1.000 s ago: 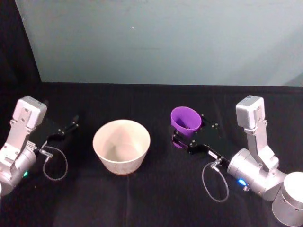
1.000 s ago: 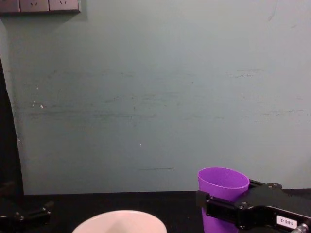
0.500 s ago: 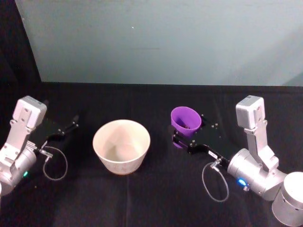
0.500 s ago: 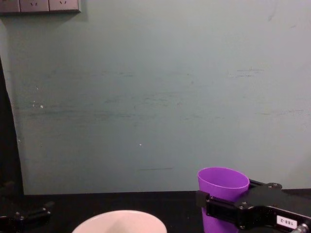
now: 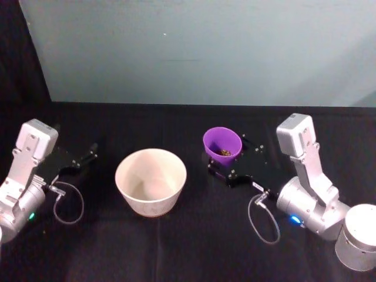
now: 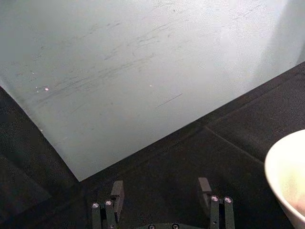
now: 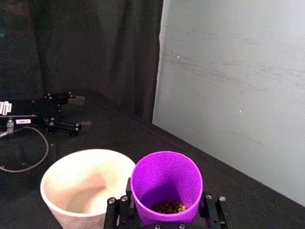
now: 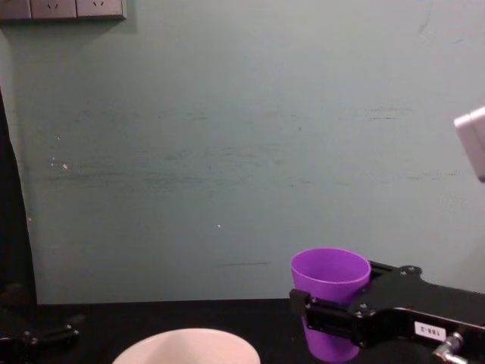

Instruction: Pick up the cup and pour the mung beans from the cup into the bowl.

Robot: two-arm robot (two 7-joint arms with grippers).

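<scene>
The purple cup [image 5: 222,145] is held upright above the black table, with my right gripper [image 5: 226,167] shut on it. It also appears as the cup [image 8: 330,302] in the chest view and the cup [image 7: 166,186] in the right wrist view. Brownish mung beans [image 7: 167,207] lie in its bottom; the mung beans [image 5: 224,153] show in the head view too. The pale bowl [image 5: 151,180] stands left of the cup, apart from it, and looks empty. The bowl [image 7: 86,186] sits just beside the cup in the right wrist view. My left gripper [image 5: 87,156] rests open at the far left, its fingers [image 6: 116,192] spread.
A pale teal wall [image 5: 200,53] rises behind the black table [image 5: 176,247]. Loose cables [image 5: 69,202] hang by each wrist. A dark curtain [image 7: 95,52] hangs at the far left. Wall sockets [image 8: 61,9] sit high on the wall.
My right gripper has lifted the cup and carried it a little to the left, toward the bowl. The left arm has not moved.
</scene>
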